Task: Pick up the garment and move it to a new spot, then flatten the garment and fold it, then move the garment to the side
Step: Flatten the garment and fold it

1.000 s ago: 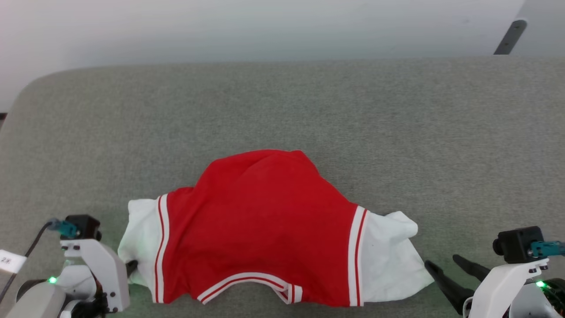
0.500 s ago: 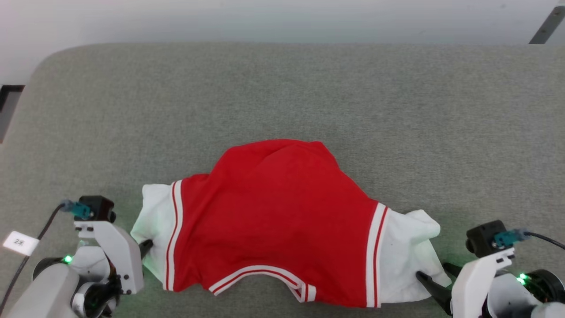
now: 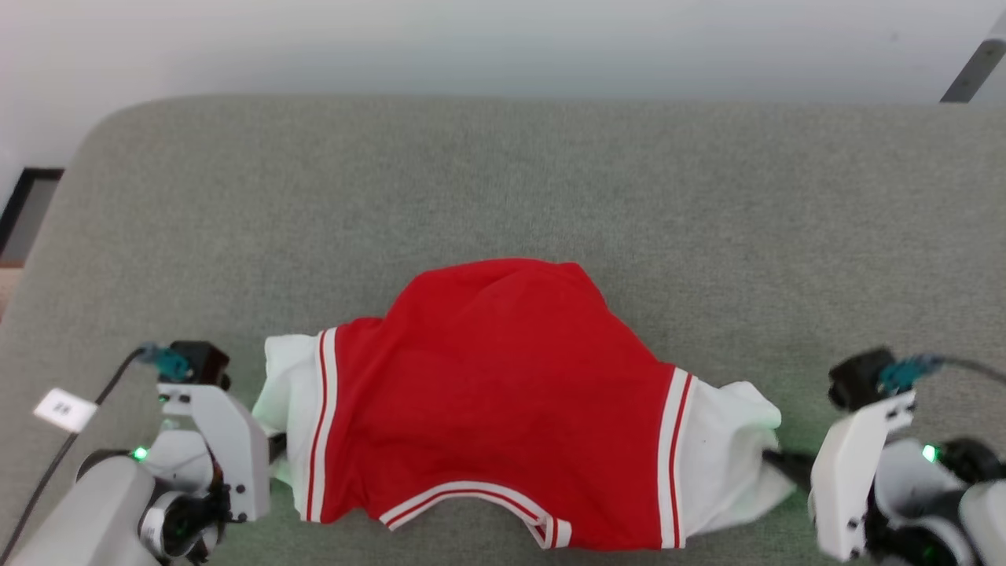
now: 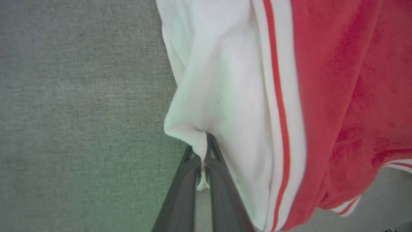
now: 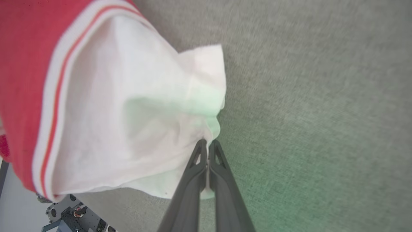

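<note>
The garment is a bright red shirt with white sleeve ends and striped trim, lying spread near the front edge of the grey padded table. My left gripper is shut on the white left sleeve, whose cloth is pinched between the dark fingers. On the other side my right gripper is shut on the white right sleeve, the fabric edge caught at the fingertips. The sleeve end bunches up at that grip. The red body lies on the table between the two grips.
Grey felt-like table surface stretches wide behind and to both sides of the garment. A pale wall lies beyond the table's far edge, with a dark slanted bar at the top right. The table's rounded left corner shows a dark floor strip beside it.
My right gripper has moved in to the right sleeve and shut on it. The left gripper has stayed shut on the left sleeve. The head camera has shifted, moving the whole picture.
</note>
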`<state>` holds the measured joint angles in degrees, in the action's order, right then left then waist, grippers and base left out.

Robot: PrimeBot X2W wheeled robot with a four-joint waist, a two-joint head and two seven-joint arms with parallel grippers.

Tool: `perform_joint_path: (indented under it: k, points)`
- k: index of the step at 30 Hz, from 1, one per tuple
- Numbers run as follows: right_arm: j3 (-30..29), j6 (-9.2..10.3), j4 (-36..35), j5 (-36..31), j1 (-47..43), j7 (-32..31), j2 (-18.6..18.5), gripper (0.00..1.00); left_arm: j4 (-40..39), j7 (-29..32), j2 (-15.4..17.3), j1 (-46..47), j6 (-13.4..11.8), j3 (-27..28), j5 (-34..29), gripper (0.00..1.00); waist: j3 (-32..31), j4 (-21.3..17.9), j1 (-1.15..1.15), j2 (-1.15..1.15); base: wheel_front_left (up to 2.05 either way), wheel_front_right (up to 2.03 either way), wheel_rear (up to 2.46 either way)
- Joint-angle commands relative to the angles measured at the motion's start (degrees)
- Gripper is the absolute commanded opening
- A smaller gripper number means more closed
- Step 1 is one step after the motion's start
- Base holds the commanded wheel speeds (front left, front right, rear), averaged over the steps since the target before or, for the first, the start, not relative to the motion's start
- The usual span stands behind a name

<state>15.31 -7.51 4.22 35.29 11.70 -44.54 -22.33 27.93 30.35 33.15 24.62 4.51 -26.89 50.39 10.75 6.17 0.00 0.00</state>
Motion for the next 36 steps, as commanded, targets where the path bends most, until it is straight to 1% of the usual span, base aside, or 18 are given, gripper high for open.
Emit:
perform_joint_path:
  k: [1, 5, 9, 14, 17, 19, 23, 28, 31, 36]
  points:
    - [0.11, 0.04, -0.67, 1.17, 1.54, -0.49, -0.76, 0.00, -0.94, 1.11, 0.21, 0.69, -0.35, -0.43, 0.13, 0.00, -1.65, -0.41, 0.00, 0.00, 0.00, 0.00, 0.00]
    - [0.06, 0.04, -1.91, 3.00, 5.20, -1.08, -2.33, 0.00, -5.01, 4.76, 1.93, 3.06, -1.06, -0.59, -0.16, 0.00, -3.86, -0.66, 0.00, 0.00, 0.00, 0.00, 0.00]
    - [0.63, 0.04, -2.17, 4.95, 9.99, -1.00, -2.87, 0.00, -9.43, 8.56, 3.32, 6.21, -1.83, -0.60, -0.17, 0.00, -6.13, -0.94, 0.00, 0.00, 0.00, 0.00, 0.00]
    - [2.26, 0.04, -1.51, 6.69, 17.26, 1.44, -3.48, 0.00, -13.45, 12.38, 4.29, 11.89, -2.35, -0.15, -0.16, 0.00, -9.06, -0.90, 0.00, 0.00, 0.00, 0.00, 0.00]
    - [3.19, 0.04, -0.12, 9.20, 22.21, 3.55, -2.92, 0.00, -14.01, 13.82, 4.04, 16.68, -2.40, 0.07, -0.85, 0.00, -10.84, -0.78, 0.00, 0.00, 0.00, 0.00, 0.00]
    - [3.92, 0.04, 0.90, 9.16, 26.29, 5.70, -3.47, 0.00, -13.81, 14.08, 3.95, 20.62, -1.95, 0.14, -1.89, 0.00, -11.55, -0.75, 0.00, 0.00, 0.00, 0.00, 0.00]
    - [5.20, 0.04, 4.93, 9.22, 34.03, 11.30, -3.56, 0.00, -11.99, 13.01, 2.49, 28.62, -1.14, 0.10, -3.93, 0.00, -12.68, -0.55, 0.00, 0.00, 0.00, 0.00, 0.00]
    - [4.15, 0.04, 13.69, 7.98, 43.24, 19.71, -1.31, 0.00, -6.49, 9.83, 0.24, 38.32, -0.49, 0.40, -6.69, 0.00, -13.77, -0.62, 0.00, 0.00, 0.00, 0.00, 0.00]
    - [4.37, 0.04, 18.94, 6.10, 48.39, 23.78, -0.43, 0.00, -2.80, 7.30, -0.98, 42.86, -0.53, 0.81, -7.90, 0.00, -14.13, -0.65, 0.00, 0.00, 0.00, 0.00, 0.00]
    - [4.05, 0.04, 26.84, 4.23, 55.46, 29.43, 0.87, 0.00, 2.54, 3.50, -2.63, 48.65, 0.23, 0.75, -9.43, 0.00, -14.49, -0.48, 0.00, 0.00, 0.00, 0.00, 0.00]
